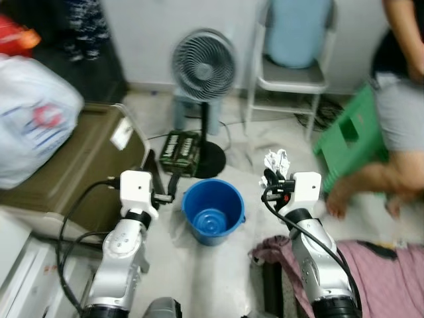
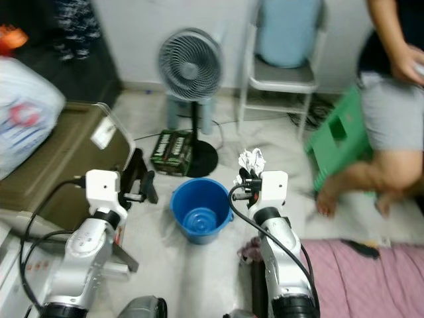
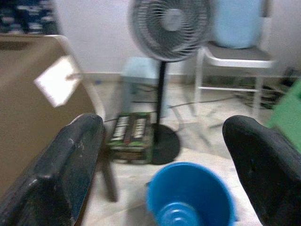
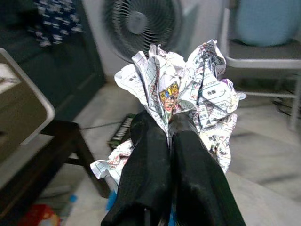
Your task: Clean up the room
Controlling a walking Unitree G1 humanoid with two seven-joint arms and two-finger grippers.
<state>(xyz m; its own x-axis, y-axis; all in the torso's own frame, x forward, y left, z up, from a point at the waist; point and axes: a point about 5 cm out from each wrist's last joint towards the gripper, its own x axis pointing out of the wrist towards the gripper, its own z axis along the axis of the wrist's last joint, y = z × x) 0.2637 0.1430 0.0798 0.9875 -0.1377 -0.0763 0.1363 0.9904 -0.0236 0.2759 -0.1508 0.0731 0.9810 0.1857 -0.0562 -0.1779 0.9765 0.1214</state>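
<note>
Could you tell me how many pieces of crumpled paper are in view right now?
1: the crumpled paper is pinched in the right end effector, beside the blue bucket. Others may be hidden.

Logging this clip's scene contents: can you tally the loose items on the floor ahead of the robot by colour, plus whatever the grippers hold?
Blue: 1, bucket
Green: 2, plastic stool; dark green box
Grey: 1, standing fan
White printed: 1, crumpled paper, in right gripper
Total: 5

Looks like a lived-in room at home. There's a grey pedestal fan, a white metal folding chair and a purple blanket (kinda rumpled) on the tiled floor.
</note>
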